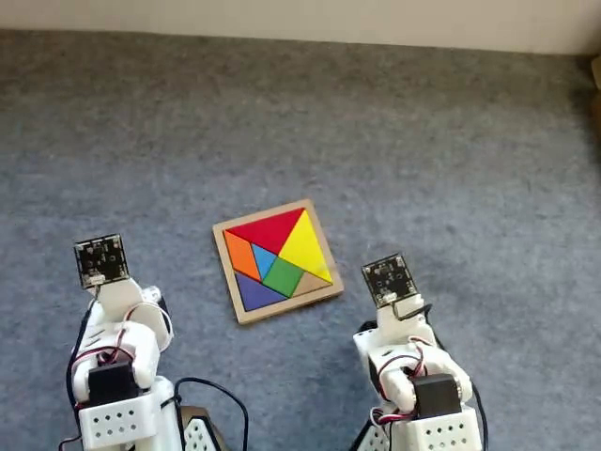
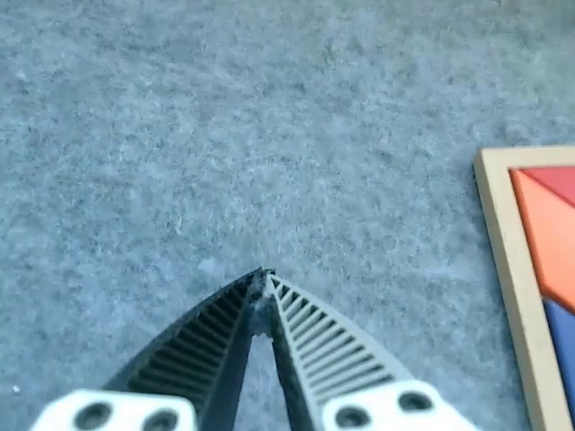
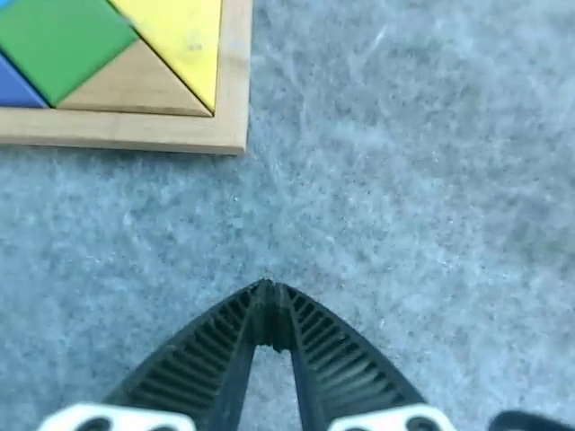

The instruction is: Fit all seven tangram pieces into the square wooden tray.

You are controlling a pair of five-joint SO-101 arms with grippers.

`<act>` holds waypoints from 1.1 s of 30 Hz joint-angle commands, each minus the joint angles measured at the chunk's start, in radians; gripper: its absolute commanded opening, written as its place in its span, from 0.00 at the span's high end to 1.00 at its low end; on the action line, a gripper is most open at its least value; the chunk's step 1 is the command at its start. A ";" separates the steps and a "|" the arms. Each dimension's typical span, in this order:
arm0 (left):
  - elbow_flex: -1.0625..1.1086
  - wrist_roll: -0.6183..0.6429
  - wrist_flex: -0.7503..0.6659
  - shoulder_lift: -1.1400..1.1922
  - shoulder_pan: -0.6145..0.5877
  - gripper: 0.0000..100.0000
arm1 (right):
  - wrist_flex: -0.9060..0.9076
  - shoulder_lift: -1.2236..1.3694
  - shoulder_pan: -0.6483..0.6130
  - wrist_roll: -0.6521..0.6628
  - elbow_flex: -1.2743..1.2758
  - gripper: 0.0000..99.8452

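Evidently the fitting is done, or so I judge: the square tray lies on the grey carpet between my two arms, turned a little askew, and seven coloured pieces fill it edge to edge. They are the red triangle, yellow triangle, orange piece, light blue piece, green square, tan triangle and dark blue triangle. No gaps show between them from above, though I cannot tell whether each one sits fully flush. The step in hand, as I read it, is a check and nothing more: the tray is best left untouched, since a nudge to its rim could lift a piece from its seat. Should one prove raised, a light press straight down with closed tips would serve better than any pinch. My left gripper has its jaws drawn together at the tips, carries nothing, and hangs over bare carpet beside the tray's orange side, apart from the rim. My right gripper is likewise closed and empty, above carpet near the corner by the tan triangle, not touching the wood.
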 commanded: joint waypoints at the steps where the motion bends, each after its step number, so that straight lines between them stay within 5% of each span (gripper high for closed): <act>1: 0.019 -0.014 0.118 -0.054 0.097 0.99 | 0.005 -0.007 0.016 -0.003 0.120 0.98; 11: 0.019 -0.011 0.196 -0.054 0.136 0.99 | 0.005 -0.007 0.171 -0.020 0.122 0.98; 16: 0.019 -0.011 0.239 -0.054 0.136 0.99 | -0.001 -0.010 0.186 -0.221 0.120 0.98; 33: 0.019 -0.012 0.249 -0.054 0.136 0.99 | 0.002 -0.010 0.209 -0.204 0.120 0.98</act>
